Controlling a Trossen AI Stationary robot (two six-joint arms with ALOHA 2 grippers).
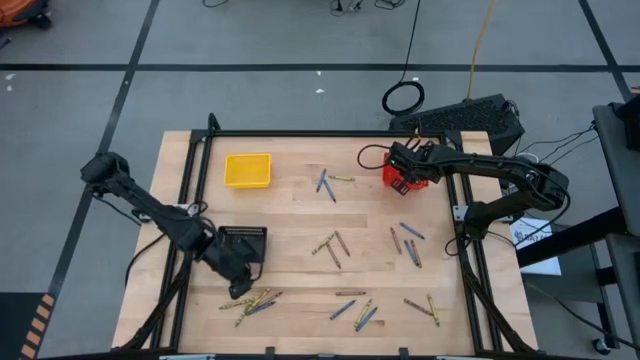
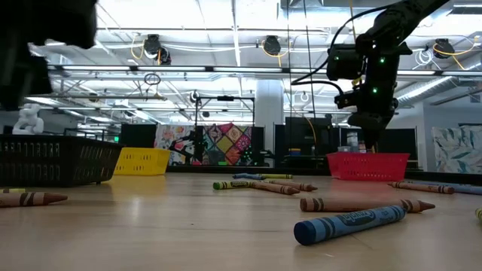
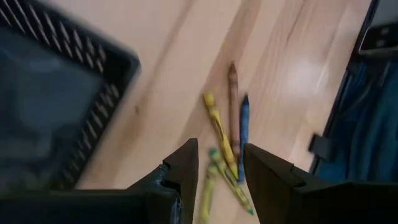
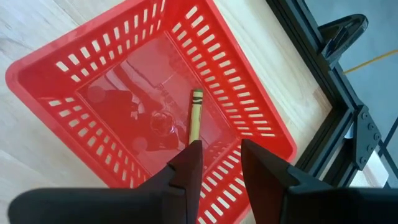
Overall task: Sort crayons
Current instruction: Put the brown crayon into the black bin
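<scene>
Crayons lie scattered on the wooden table: three at the far middle (image 1: 328, 182), a group at the centre (image 1: 330, 248), and a cluster near the front left (image 1: 255, 300). My left gripper (image 1: 240, 288) hangs open just above that cluster, beside the black basket (image 1: 243, 245). In its wrist view, yellow (image 3: 217, 127), brown (image 3: 233, 99) and blue (image 3: 244, 134) crayons lie below its open fingers (image 3: 221, 165). My right gripper (image 4: 221, 162) stands open over the red basket (image 4: 74, 68). A yellow-green crayon (image 4: 195, 115) lies in the red basket.
A yellow basket (image 1: 248, 170) stands at the far left of the table. More crayons lie at the right (image 1: 405, 240) and along the near edge (image 1: 355, 312). A black frame (image 1: 190, 200) rims the table. The low view shows a blue crayon (image 2: 350, 223) close by.
</scene>
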